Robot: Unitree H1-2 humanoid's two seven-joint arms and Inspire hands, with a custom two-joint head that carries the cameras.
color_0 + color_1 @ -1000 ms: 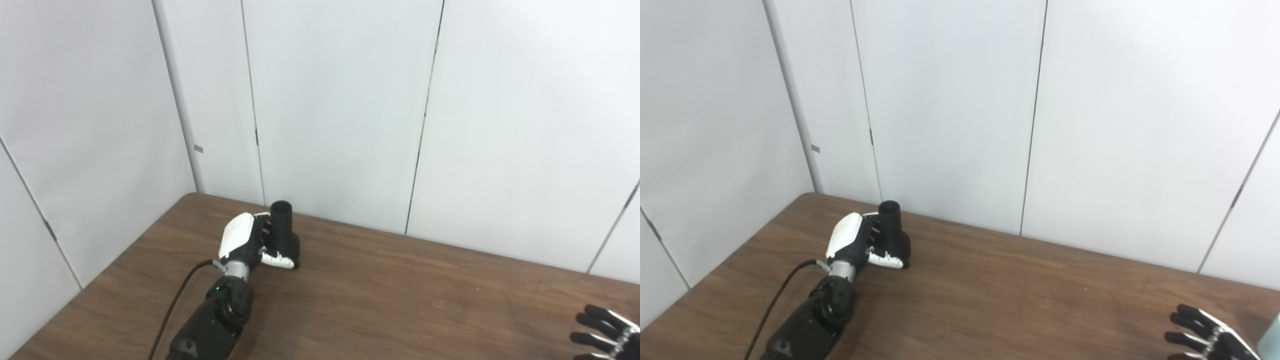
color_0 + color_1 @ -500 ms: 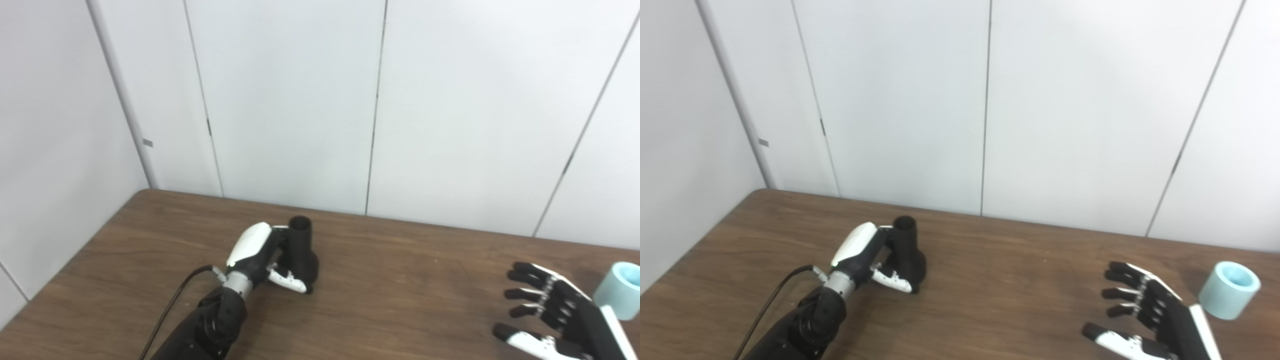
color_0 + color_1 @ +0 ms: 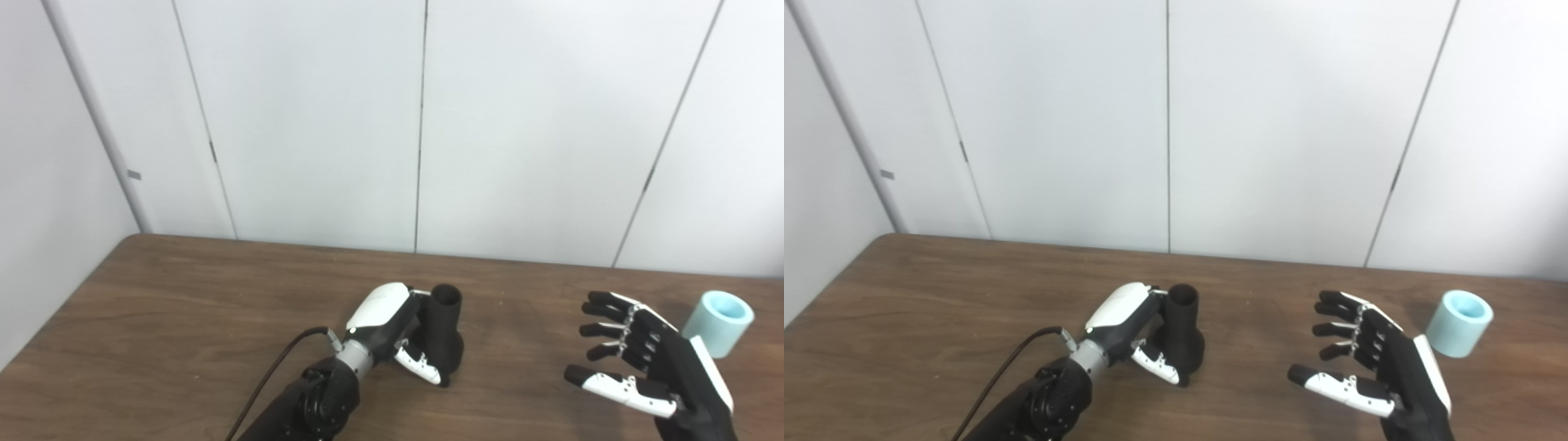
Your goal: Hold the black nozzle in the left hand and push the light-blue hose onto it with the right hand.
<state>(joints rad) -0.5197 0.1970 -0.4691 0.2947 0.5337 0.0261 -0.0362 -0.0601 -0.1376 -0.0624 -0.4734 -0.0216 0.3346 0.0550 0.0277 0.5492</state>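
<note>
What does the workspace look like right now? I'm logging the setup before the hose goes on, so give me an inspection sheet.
Surface: brown wood-grain table, bare where visible.
Job's things: black plastic nozzle upright, opening up; short light-blue hose piece on the table, standing upright, far right.
Clutter: nothing seen.
Hands: left hand wrapped around the nozzle; right hand open, fingers spread, beside the hose, not touching it.
Cables: black cable along the left forearm.
Surroundings: white wall panels behind the table.

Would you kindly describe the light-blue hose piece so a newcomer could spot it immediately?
On the brown wooden table, look to the far right side near the white wall panels. The light-blue hose stands just beyond the open right hand: a short, pale blue hollow cylinder, the only coloured item there.
</note>
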